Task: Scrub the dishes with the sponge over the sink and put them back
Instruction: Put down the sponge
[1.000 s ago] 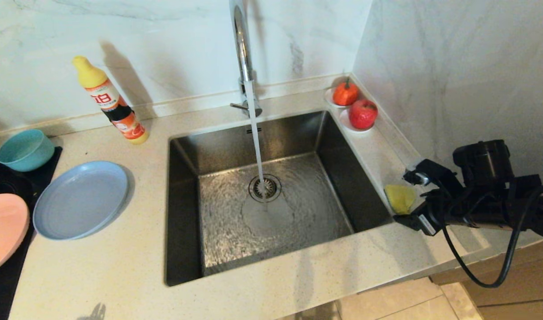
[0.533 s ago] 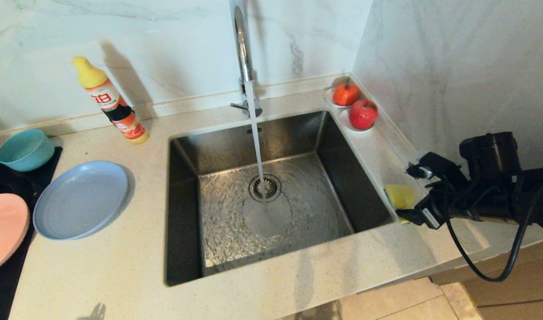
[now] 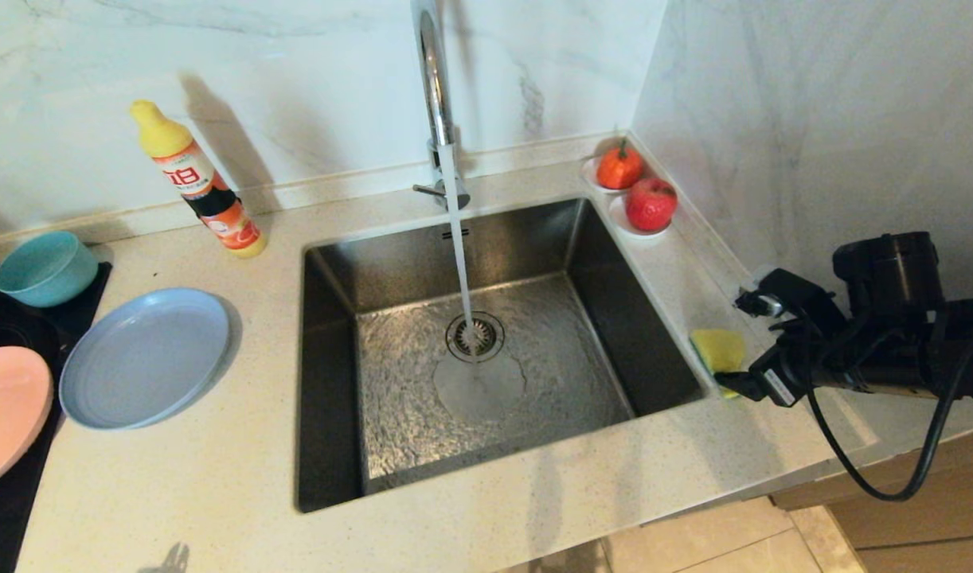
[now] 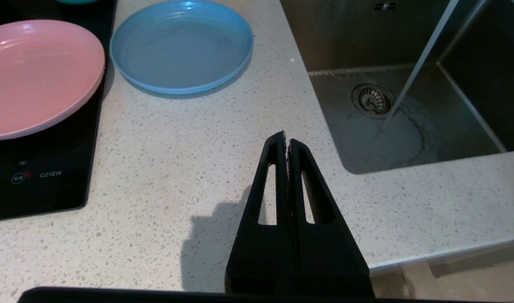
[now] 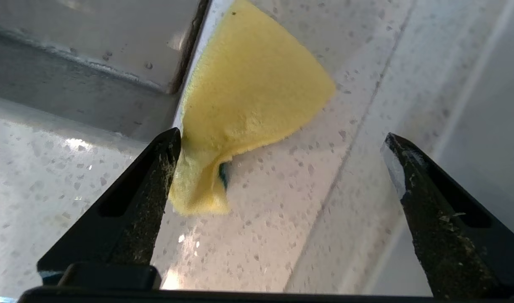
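On the counter's left end sit the bowl (image 3: 44,268) and plates (image 3: 144,356). The left gripper (image 4: 287,145) hangs shut; the right gripper (image 5: 282,143) gapes over the sponge (image 3: 717,350) at the sink's (image 3: 327,382) right rim. A skewed closure could nudge it in.

Black right arm (image 3: 877,350), looping cable (image 3: 869,477), tapered slotted fingers (image 4: 278,176)

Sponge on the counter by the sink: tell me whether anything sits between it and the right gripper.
Nothing visible does. The right gripper is open, with bare speckled counter between its fingers, and the yellow sponge lies just ahead at the sink edge, close beside one finger. Whether that finger touches it cannot be told.
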